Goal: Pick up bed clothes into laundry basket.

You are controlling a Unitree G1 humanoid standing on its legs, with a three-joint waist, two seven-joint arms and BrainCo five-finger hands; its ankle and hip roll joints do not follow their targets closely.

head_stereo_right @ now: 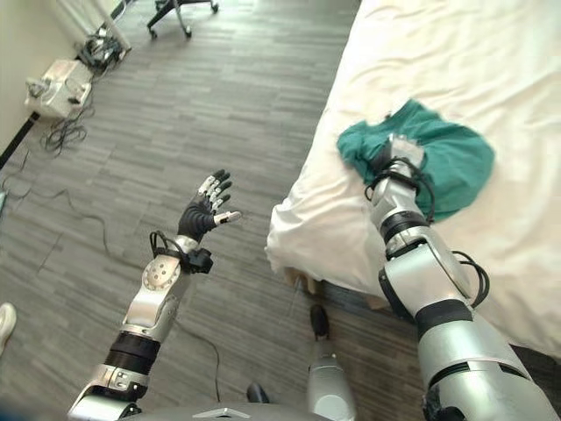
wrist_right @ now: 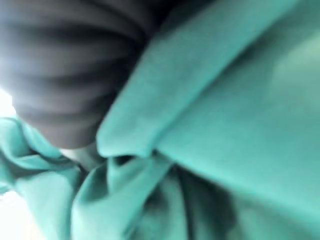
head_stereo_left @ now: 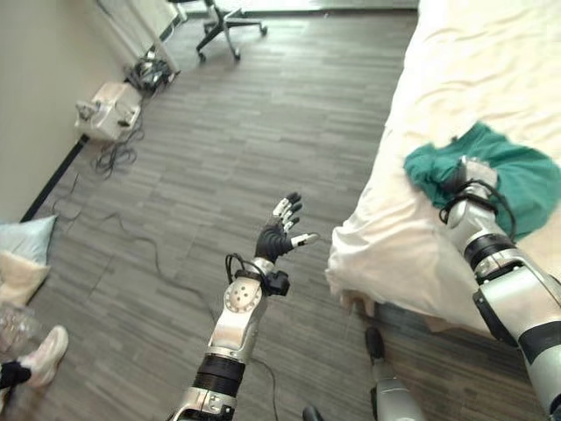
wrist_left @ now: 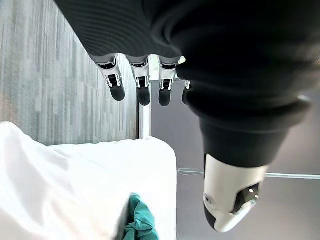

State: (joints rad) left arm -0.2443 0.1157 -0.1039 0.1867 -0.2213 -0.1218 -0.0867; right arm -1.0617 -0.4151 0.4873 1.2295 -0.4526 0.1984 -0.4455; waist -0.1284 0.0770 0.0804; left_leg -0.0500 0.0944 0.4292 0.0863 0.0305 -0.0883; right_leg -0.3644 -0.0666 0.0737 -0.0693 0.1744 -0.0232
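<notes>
A crumpled teal garment [head_stereo_left: 526,180] lies on the white bed [head_stereo_left: 473,61] near its floor-side edge. My right hand [head_stereo_left: 476,171] rests on the garment's near folds, with its fingers buried in the cloth. In the right wrist view the teal cloth [wrist_right: 225,125] bunches right against the hand's dark cover [wrist_right: 75,60]. My left hand [head_stereo_left: 279,232] is raised over the wooden floor beside the bed, open and empty, with straight fingers [wrist_left: 117,85]. Past them the left wrist view shows the bed's corner [wrist_left: 75,190] and a bit of the garment [wrist_left: 140,222].
An office chair [head_stereo_left: 223,22] stands at the far end of the floor. A white box [head_stereo_left: 107,110] with tangled cables sits by the left wall. A pale blue pillow [head_stereo_left: 22,237] and a person's shoe [head_stereo_left: 39,355] lie at the near left.
</notes>
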